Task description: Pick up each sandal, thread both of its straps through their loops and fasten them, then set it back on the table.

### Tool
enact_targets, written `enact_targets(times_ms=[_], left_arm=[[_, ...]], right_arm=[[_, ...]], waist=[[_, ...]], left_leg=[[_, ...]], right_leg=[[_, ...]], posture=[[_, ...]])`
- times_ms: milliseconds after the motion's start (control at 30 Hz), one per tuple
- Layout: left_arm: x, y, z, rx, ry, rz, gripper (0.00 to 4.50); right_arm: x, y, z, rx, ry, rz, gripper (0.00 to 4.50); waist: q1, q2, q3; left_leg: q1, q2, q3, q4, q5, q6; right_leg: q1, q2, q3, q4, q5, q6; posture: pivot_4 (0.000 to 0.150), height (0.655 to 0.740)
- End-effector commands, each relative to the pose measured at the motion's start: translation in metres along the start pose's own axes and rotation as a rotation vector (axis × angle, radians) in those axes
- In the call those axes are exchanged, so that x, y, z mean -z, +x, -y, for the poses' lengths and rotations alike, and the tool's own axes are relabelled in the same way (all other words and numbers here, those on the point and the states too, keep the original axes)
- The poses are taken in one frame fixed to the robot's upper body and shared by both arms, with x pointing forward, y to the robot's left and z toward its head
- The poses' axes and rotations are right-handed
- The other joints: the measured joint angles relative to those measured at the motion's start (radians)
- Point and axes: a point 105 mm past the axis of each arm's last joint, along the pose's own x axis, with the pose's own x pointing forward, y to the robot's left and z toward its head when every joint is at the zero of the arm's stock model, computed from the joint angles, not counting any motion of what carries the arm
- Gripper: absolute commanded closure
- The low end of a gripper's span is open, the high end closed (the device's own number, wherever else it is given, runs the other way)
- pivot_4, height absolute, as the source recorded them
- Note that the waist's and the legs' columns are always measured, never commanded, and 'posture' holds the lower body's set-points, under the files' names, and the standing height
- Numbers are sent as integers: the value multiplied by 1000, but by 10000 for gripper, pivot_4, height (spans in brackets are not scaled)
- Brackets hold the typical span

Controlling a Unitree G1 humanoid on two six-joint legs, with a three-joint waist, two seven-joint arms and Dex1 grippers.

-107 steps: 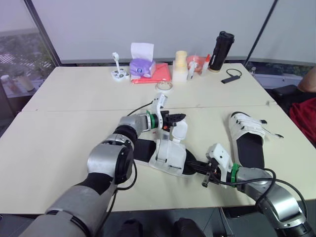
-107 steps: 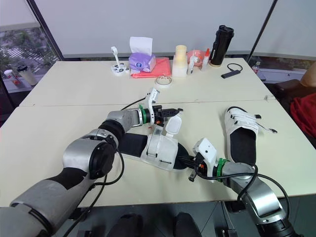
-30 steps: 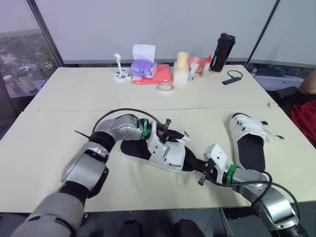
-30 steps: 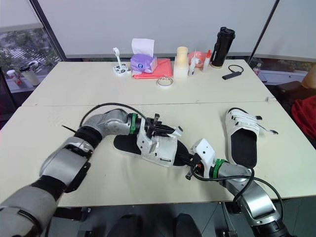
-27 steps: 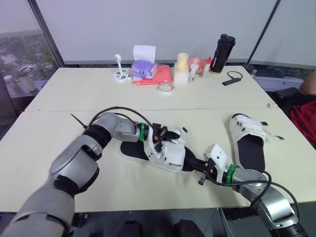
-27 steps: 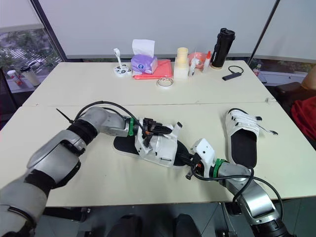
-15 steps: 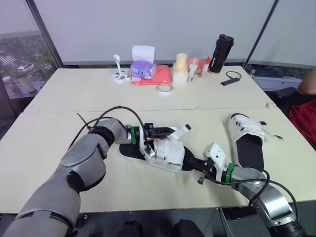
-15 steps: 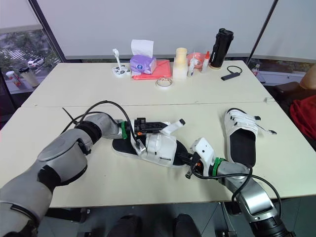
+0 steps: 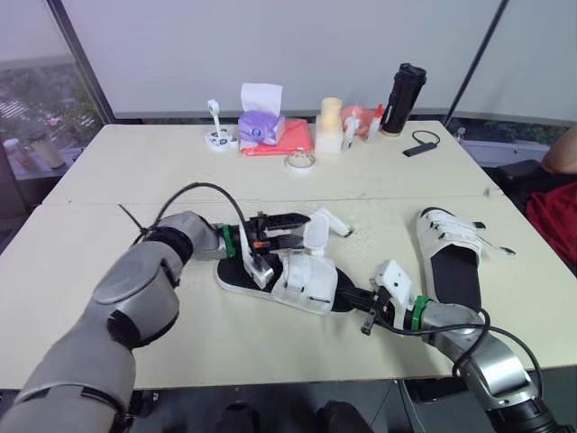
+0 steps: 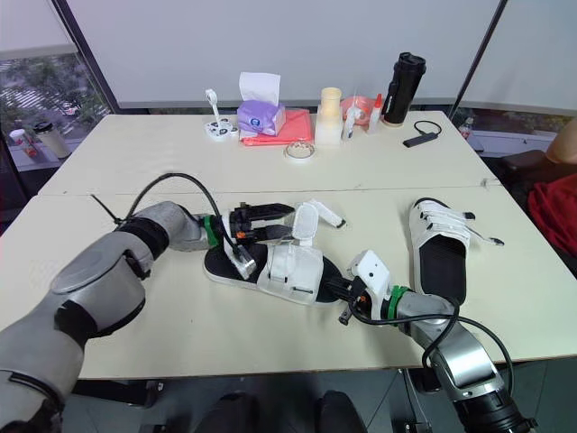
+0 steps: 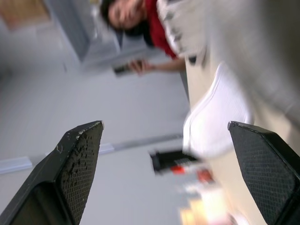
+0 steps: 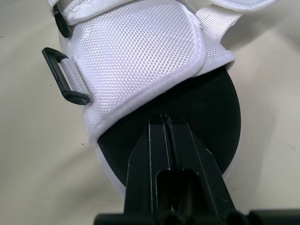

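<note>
My right end effector [image 12: 164,120] rests shut on the toe of the sandal [image 9: 306,281] while my left end effector [image 9: 299,227] gapes open beside its strap [image 9: 317,234].

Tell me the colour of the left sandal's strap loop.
Black; the loop on the sandal shows best in right wrist view.

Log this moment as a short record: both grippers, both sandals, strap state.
left gripper: open, fingers spread just beside the raised strap, not closed on it
right gripper: shut, tips on the black insole at the near sandal's strapped end
near sandal: flat on the table, between the two grippers
raised strap: standing up, unfastened
far sandal: flat on the table at the robot's right, apart from both grippers
</note>
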Motion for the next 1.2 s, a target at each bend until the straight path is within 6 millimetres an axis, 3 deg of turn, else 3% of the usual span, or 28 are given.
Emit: enact_targets(times_ms=[33,167,200,300,500,733,1000,1200], left_arm=[[40,18,-28,-84,-399,-299,942],[69,24,-29,-66,-1047,-426,942],[69,26,-25,-22,-1290,-409,942],[54,27,-24,94,-1737,-288,942],[30,14,-18,250,-2226,-208,942],[24,18,-11,204,-2396,-210,942],[3,51,-1,176,-2582,-170,942],[13,72,-10,-72,-2655,-123,942]], right_arm=[[22,0,4,25,33,-85,45000],[23,2,3,23,33,-85,45000],[23,3,2,20,33,-85,45000],[23,4,1,16,31,-84,45000],[21,7,2,14,25,-79,45000],[19,8,1,14,24,-76,45000],[18,11,-2,11,22,-70,45000],[18,13,-3,20,18,-67,45000]], waist=[[3,0,-1],[-1,-1,-1],[-4,-1,-1],[-14,0,-1],[-29,0,-1],[-30,0,-1],[-29,0,-1],[-31,0,-1]], left_leg=[[0,0,1,0,0,0],[0,0,2,1,0,0],[0,0,1,1,0,0],[-1,0,1,0,0,0],[-1,0,-2,0,-1,2],[-1,0,-3,0,-1,2],[-1,0,-3,0,-1,2],[-1,0,-3,0,-1,2]], right_leg=[[0,0,0,0,0,-1],[1,0,0,-1,1,-2],[1,0,0,-1,1,-2],[-1,1,0,0,0,-2],[0,1,0,0,0,-1],[0,1,0,0,0,-1],[0,1,0,0,0,-1],[-1,1,0,0,0,-1]], posture=[[1500,7400],[1500,7400],[1500,7400],[1500,7400],[1500,7400],[1500,7400],[1500,7400],[1500,7400]])
